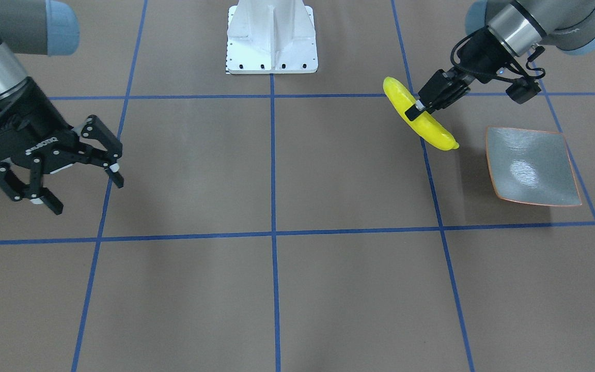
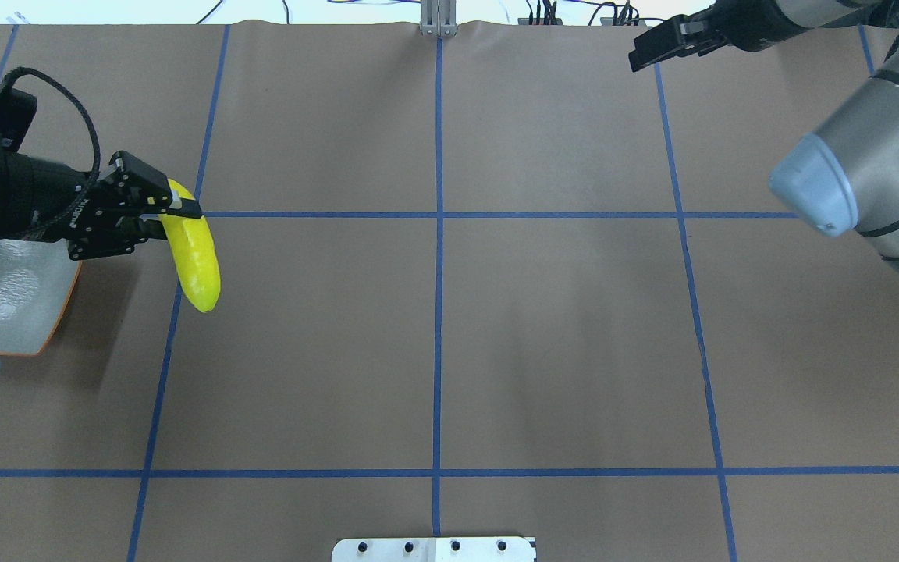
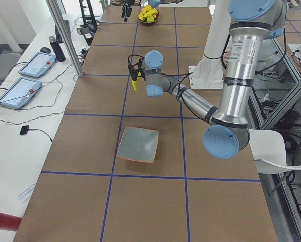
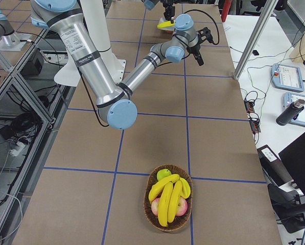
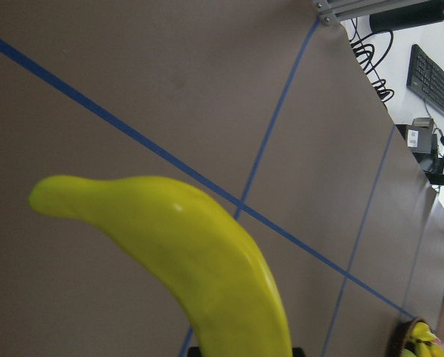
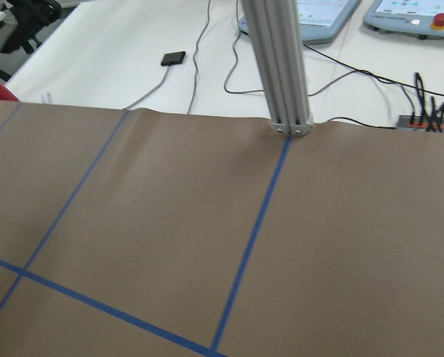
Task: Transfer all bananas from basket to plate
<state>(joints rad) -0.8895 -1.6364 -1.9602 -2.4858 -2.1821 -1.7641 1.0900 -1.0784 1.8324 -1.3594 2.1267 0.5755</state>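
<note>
My left gripper is shut on a bright yellow banana near its middle and holds it above the table, beside the plate on the side toward the table's centre. It also shows in the overhead view and fills the left wrist view. The square grey-green plate with an orange rim is empty. My right gripper is open and empty, high over the other half of the table. The basket holds four more bananas and shows in the side views and, in part, in the left wrist view.
The basket also holds apples and a green fruit. The white robot base stands at the table's middle edge. Blue tape lines cross the brown table. An aluminium post stands at the far edge.
</note>
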